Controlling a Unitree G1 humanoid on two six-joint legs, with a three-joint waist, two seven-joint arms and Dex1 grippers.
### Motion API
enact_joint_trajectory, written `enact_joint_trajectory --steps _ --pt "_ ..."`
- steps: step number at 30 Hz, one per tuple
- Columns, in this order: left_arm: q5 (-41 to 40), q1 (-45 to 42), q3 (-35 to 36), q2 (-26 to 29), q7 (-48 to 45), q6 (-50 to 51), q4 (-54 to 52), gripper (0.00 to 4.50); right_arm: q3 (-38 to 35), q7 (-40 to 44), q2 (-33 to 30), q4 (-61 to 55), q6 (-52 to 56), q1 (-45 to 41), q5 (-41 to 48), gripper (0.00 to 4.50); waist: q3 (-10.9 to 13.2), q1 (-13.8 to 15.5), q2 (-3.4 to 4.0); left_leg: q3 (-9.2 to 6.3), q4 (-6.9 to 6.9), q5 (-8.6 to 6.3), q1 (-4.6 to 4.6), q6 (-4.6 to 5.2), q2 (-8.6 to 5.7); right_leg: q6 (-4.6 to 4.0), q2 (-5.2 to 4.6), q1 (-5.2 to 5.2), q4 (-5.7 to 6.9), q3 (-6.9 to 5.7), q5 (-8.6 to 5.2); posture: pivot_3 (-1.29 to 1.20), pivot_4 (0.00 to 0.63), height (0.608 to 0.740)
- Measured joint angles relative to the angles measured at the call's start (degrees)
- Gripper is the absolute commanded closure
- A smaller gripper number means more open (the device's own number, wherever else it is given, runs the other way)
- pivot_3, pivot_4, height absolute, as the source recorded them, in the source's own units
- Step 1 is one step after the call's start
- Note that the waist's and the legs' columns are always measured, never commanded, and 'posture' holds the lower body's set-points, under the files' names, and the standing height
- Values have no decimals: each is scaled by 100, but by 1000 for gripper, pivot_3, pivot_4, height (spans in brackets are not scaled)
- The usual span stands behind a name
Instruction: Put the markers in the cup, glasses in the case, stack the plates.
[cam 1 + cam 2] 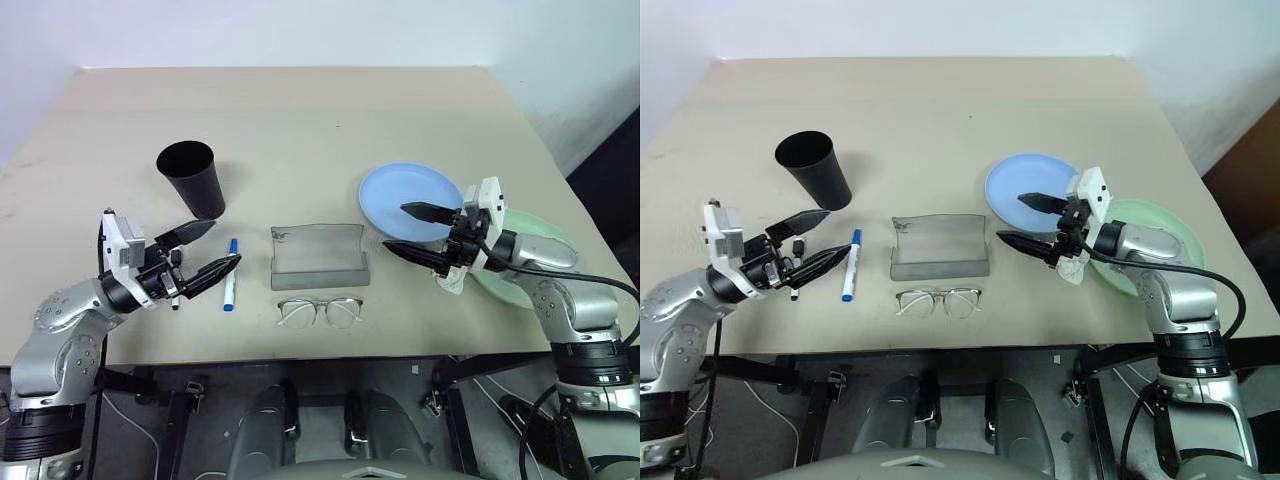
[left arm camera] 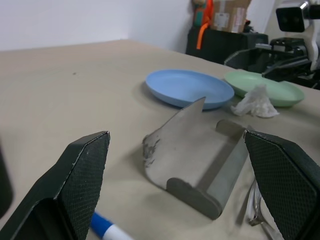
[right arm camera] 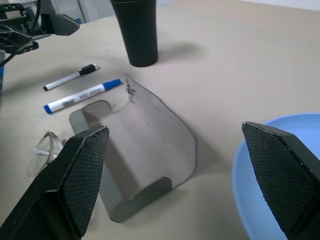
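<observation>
The black cup stands upright at the left. In front of it lie the markers: the white one with a blue cap, and a white one with a black cap partly under my left gripper, which hovers open just above them. The grey case lies open at the middle, with the glasses folded just before it. To the right are the blue plate and, beside it, the green plate. My right gripper is open over the blue plate's near edge, holding nothing.
A crumpled white paper wad lies between the two plates, under my right wrist. The beige table is bare at the back. Its front edge runs just before the glasses.
</observation>
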Motion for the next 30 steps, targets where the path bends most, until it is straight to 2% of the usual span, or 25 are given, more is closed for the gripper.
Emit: enact_joint_trajectory --steps 30 --pt "504 -919 -636 -399 -240 -41 598 0 -479 -267 -577 -140 365 648 60 20 0 16 0 -1 23 2 1 2 1 2 0 23 12 -2 1 0 150 715"
